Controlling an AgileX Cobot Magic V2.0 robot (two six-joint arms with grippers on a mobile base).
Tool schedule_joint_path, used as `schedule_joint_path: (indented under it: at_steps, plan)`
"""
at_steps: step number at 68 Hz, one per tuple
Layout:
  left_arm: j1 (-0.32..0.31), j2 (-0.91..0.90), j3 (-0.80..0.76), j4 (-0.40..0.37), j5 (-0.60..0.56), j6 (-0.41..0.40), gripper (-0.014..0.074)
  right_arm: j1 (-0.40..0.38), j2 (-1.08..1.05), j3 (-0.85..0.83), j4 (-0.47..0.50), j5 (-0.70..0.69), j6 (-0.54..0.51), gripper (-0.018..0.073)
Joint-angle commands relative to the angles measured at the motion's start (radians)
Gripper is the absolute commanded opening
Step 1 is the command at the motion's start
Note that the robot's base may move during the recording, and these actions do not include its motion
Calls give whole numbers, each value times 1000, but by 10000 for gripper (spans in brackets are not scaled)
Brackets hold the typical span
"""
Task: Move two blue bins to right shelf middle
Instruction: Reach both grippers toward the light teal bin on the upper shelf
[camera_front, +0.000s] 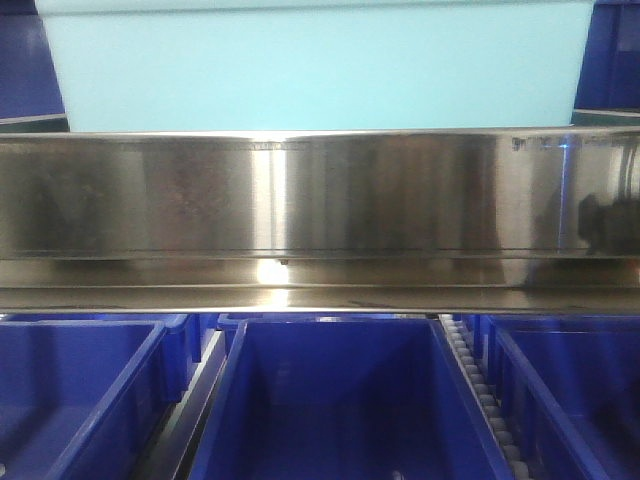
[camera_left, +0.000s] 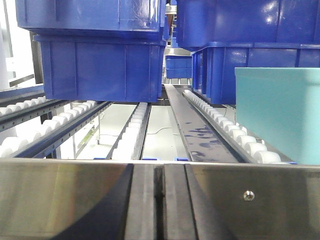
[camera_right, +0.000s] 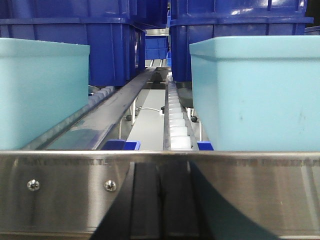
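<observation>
Dark blue bins (camera_left: 100, 70) (camera_left: 250, 50) stand stacked on the roller lanes beyond the steel rail in the left wrist view. More blue bins (camera_right: 110, 50) (camera_right: 235, 20) show far back in the right wrist view. In the front view, open blue bins (camera_front: 330, 400) (camera_front: 70, 400) (camera_front: 580, 400) sit on the level below the rail. My left gripper (camera_left: 159, 172) is shut with nothing in it, its black fingers pressed together just short of the rail. My right gripper (camera_right: 160, 172) is also shut and holds nothing. Neither gripper appears in the front view.
A polished steel shelf rail (camera_front: 320, 200) spans the front view, close up. A light cyan bin (camera_front: 320, 65) sits above it. Cyan bins (camera_right: 40, 92) (camera_right: 255, 95) flank the right wrist's lane, and one (camera_left: 280, 115) stands right of the left wrist. White rollers (camera_left: 225, 132) line the lanes.
</observation>
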Motion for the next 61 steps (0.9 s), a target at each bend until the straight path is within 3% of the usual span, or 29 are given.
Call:
schedule_joint_path:
  at_steps: [1, 24, 49, 61]
  plan:
    - [2, -4, -4, 0, -18, 0, -111, 3, -2, 0, -6, -23, -2, -162]
    - [2, -4, -4, 0, -18, 0, -111, 3, -2, 0, -6, -23, -2, -162]
    - [2, -4, -4, 0, -113, 0, -111, 2, -2, 0, -6, -40, -2, -162]
    - [2, -4, -4, 0, -179, 0, -111, 2, -2, 0, -6, -117, -2, -162]
